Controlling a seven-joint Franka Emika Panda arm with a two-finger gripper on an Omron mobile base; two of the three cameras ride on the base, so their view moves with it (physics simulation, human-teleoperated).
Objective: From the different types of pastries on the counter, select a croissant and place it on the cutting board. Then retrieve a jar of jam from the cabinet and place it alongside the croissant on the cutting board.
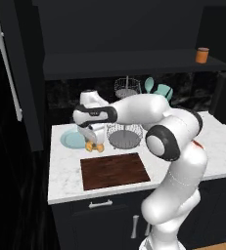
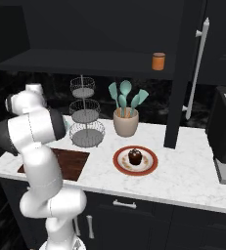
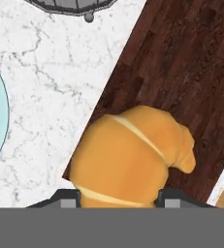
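Above the counter (image 1: 65,180), just beside the back edge of the cutting board (image 1: 114,171), the gripper (image 1: 94,145) is clamping the croissant (image 3: 130,155) between its fingers, near the light blue plate (image 1: 73,140).

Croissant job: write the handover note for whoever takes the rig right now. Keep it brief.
Hand: shut on the golden-orange crescent croissant, carried above the white marble counter, between the round light blue plate and the dark reddish-brown wooden cutting board.
Orange-brown jam jar: on the open dark cabinet shelf, upper right.
Dark chocolate cake: on its red-rimmed plate, untouched.
Done: croissant picked up.
Left: set the croissant on the cutting board, then fetch the jam jar and place it beside the croissant.
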